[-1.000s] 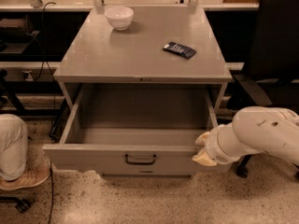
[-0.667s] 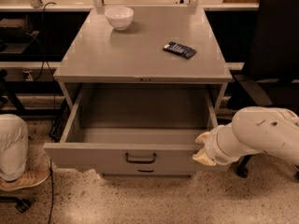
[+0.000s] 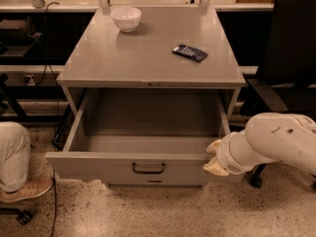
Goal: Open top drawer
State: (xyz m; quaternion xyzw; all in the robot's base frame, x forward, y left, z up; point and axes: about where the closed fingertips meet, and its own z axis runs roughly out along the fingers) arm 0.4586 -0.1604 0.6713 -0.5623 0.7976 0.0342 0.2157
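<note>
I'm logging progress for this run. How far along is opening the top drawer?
Done: the top drawer is pulled well out, its deep grey inside exposed. In hand: the gripper is at the right end of the drawer front, away from the handle. Left: probably only moving the arm away.

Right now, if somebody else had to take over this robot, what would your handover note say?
Gripper: at the right end of the top drawer's front, by its upper edge; it is opening, not gripping.
Top drawer: pulled far out, its grey inside showing; the handle at centre is untouched.
On the cabinet top: a white bowl and a dark flat object.
Done: the drawer looks open.
Left: probably only drawing the arm clear.
</note>
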